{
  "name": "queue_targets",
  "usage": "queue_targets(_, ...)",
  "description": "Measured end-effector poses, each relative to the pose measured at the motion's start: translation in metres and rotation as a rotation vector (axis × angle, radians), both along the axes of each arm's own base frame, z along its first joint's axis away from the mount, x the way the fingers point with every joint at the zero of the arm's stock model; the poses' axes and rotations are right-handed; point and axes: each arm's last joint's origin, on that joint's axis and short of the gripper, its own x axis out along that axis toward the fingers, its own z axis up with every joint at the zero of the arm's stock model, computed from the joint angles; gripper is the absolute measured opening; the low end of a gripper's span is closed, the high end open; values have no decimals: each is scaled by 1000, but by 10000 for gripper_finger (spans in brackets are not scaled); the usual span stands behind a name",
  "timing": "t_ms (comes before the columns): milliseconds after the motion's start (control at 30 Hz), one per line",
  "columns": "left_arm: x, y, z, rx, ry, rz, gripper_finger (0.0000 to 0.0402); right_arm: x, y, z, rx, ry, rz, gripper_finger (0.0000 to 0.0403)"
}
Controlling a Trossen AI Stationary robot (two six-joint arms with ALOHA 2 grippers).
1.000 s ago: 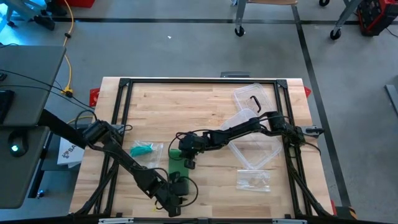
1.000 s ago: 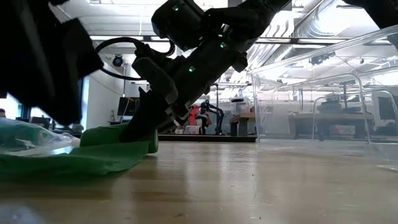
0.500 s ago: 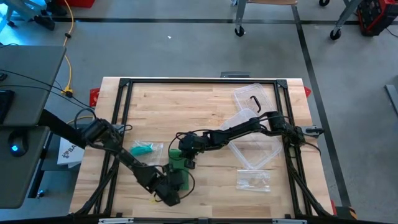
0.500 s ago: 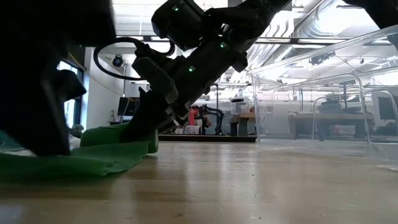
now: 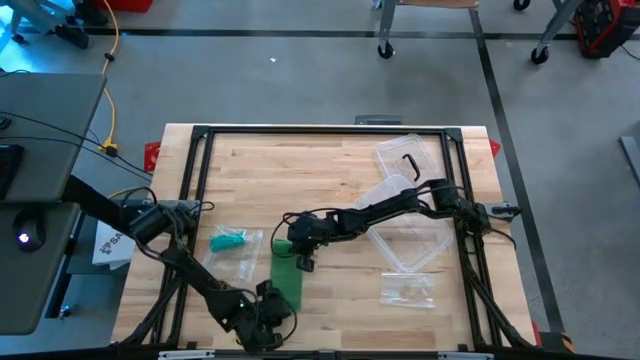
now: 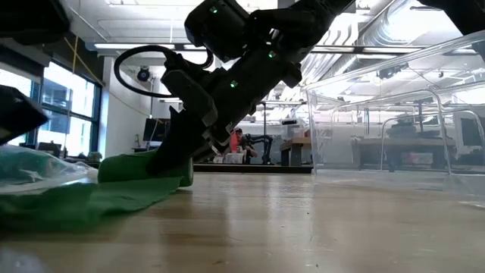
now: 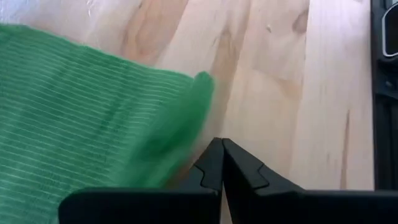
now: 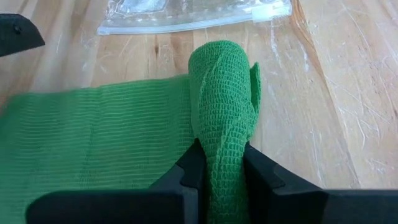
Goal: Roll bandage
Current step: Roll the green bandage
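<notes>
While the green bandage [image 8: 124,137] lies flat mid-table, its rolled end [image 8: 222,93] sits pinched in your right gripper [image 8: 221,165]. Your left gripper [image 7: 221,163] has just pressed its fingers together on nothing beside the free edge, so that end lies loose, untensioned.

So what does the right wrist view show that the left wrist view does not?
Only the right wrist view shows the right gripper shut on the roll, with a plastic bag beyond it. Only the left wrist view shows the left gripper shut on nothing, beside the bandage's loose corner. Both show the flat green bandage lying on the wooden table.
</notes>
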Motion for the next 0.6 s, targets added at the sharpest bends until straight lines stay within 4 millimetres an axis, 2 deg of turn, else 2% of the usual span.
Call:
queue_targets(367,-14,-28,15,-61,-9,-27,0,0,-4,0,2,1,-7,52)
queue_targets(467,-12,-21,32,-27,-8,71,0,0,-5,0,-2,0,-4,52)
queue_targets(600,-17,4,48,87,30,222,0,0,-2,0,-34,-5,18,52)
